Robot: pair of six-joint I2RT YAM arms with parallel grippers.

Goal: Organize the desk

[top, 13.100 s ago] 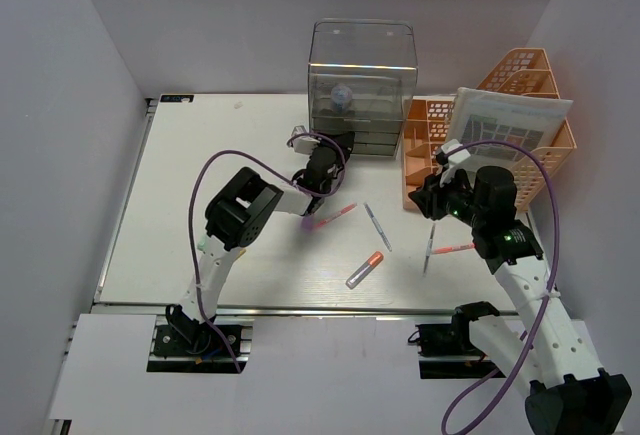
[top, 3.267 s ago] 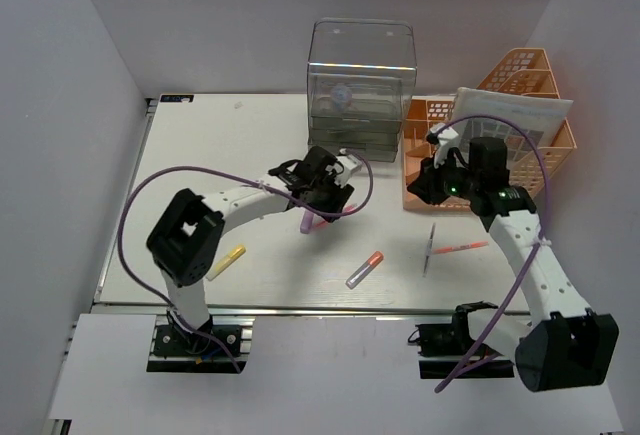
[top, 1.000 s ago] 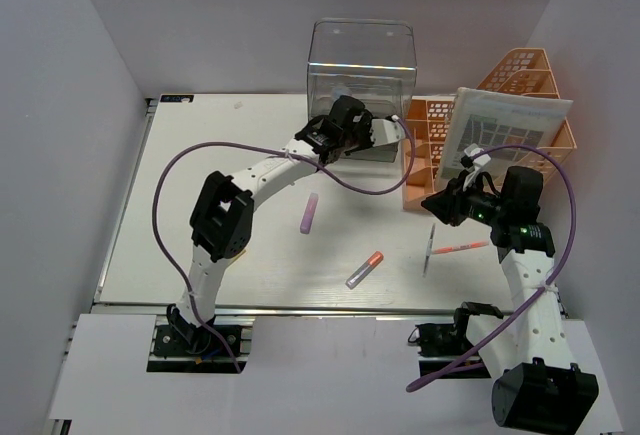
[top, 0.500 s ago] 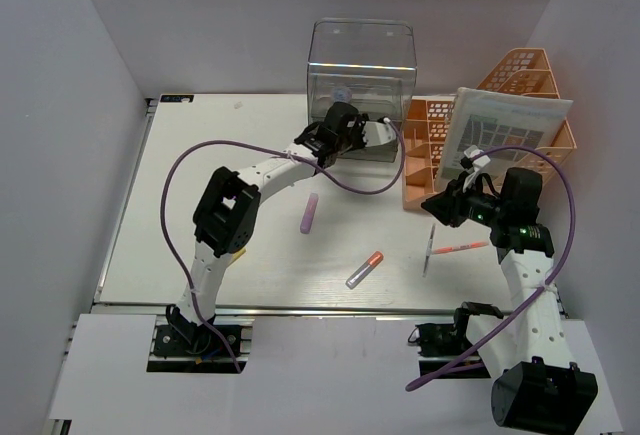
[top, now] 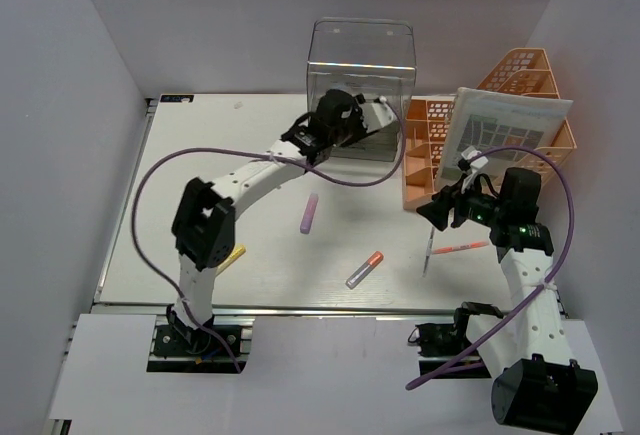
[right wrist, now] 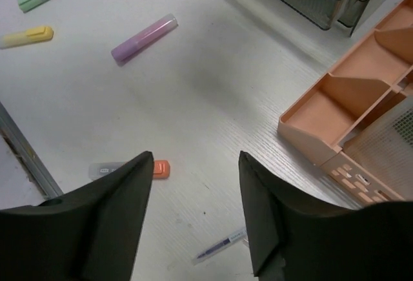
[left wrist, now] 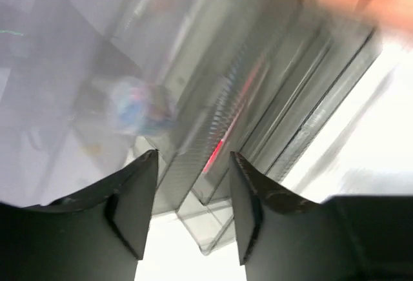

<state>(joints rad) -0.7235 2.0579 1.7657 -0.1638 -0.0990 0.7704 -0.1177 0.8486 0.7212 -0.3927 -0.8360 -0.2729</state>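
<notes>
Top external view: flat white worktop [top: 200, 175], finely grained, filling the booth floor ahead of both arm bases. Clear plastic box [top: 362, 55] at the back, contents blurred; a pale ball [left wrist: 139, 103] discernible. Orange mesh rack [top: 520, 75] half hidden under a sheet [top: 510, 135]. Left pincer [left wrist: 192, 165] spread, empty, at the box. Right pincer [right wrist: 195, 158] spread, empty, above the worktop. Orange-capped marker [right wrist: 129, 169] partly hidden behind a finger.

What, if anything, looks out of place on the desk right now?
Pens and markers lie scattered askew on the desk: a purple highlighter, an orange-capped marker, a yellow highlighter, a slim pen and a red pen.
</notes>
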